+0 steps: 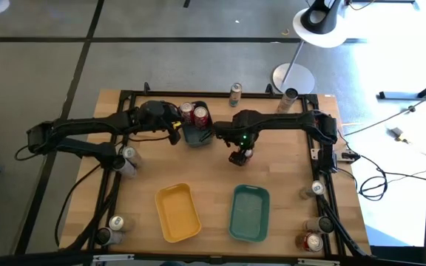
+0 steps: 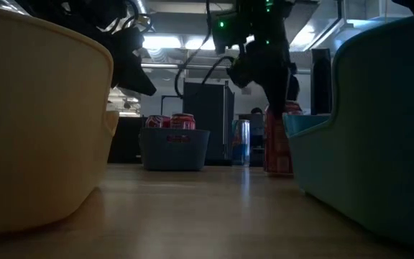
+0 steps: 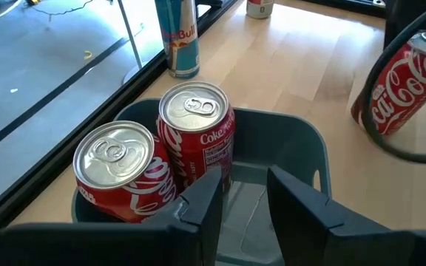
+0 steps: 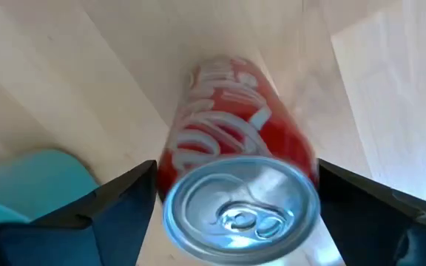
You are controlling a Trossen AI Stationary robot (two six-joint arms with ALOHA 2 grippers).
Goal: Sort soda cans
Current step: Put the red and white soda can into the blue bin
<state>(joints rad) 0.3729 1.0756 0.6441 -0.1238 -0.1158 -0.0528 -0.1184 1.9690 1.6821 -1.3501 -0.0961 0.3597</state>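
Two red soda cans (image 3: 117, 159) (image 3: 194, 111) stand upright in the dark blue tray (image 3: 302, 133) at the table's far middle. My left gripper (image 3: 244, 199) hovers over that tray's near side, slightly open, with nothing between its fingers. Another red can (image 4: 235, 148) stands upright on its base on the wood (image 2: 279, 147), right of the tray. My right gripper (image 1: 240, 155) points straight down over it, open, one finger on each side of the can's top. The yellow tray (image 1: 177, 213) and the teal tray (image 1: 250, 213) lie near the front edge. My right gripper comes at the red can from above, its fingers (image 4: 124, 199) standing close beside the can's upper wall (image 4: 170, 159) on two opposite sides. Whether they touch the can I cannot tell. The can rests on the table.
A blue-and-silver can (image 1: 235, 92) and a grey one (image 1: 291, 97) stand at the far edge. More cans stand at the left side (image 1: 128, 155), the front left corner (image 1: 117, 223) and along the right side (image 1: 316, 188) (image 1: 313, 240). Bare wood lies between the trays and the arms.
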